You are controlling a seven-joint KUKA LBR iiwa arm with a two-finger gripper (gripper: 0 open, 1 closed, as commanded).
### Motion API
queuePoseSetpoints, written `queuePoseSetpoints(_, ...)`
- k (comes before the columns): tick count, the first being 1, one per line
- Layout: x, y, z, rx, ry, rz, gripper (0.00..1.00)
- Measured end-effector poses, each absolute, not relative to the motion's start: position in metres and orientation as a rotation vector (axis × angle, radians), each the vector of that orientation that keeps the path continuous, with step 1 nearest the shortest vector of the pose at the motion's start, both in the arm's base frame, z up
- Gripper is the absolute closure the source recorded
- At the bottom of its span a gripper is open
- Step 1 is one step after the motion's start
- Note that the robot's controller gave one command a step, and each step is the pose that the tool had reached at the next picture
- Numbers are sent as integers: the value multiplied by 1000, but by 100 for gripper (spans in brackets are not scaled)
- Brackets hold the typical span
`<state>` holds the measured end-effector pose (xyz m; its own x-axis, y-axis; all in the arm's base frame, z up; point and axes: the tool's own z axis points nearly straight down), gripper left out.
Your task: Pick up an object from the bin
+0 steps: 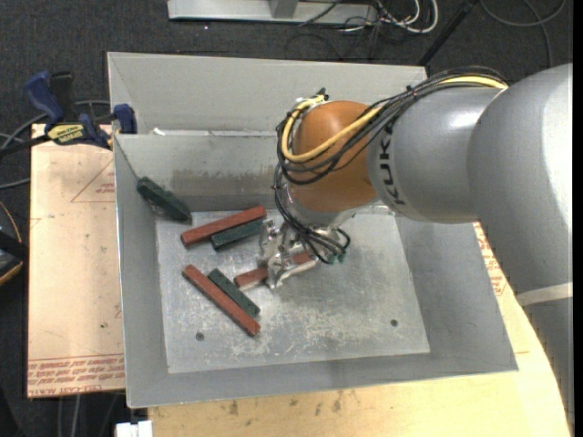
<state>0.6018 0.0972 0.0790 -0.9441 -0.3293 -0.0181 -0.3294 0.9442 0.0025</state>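
Grey bin (364, 321): red bars (223, 227), green bars (164, 199), end effector (276, 269) at centre

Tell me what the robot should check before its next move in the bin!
1. Gripper is at a thing: ok, it is at the right end of the short red bar in the bin's middle.
2. Short red bar is held: cannot tell.
3. Room around that bar: not ok, a dark green bar and a long red bar lie close on its left.
4. Gripper is away from the bin's back wall: ok.
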Motion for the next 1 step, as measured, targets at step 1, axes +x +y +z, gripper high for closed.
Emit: queuePoseSetpoints(1, 608, 98, 205, -515, 3095, 2, 100)
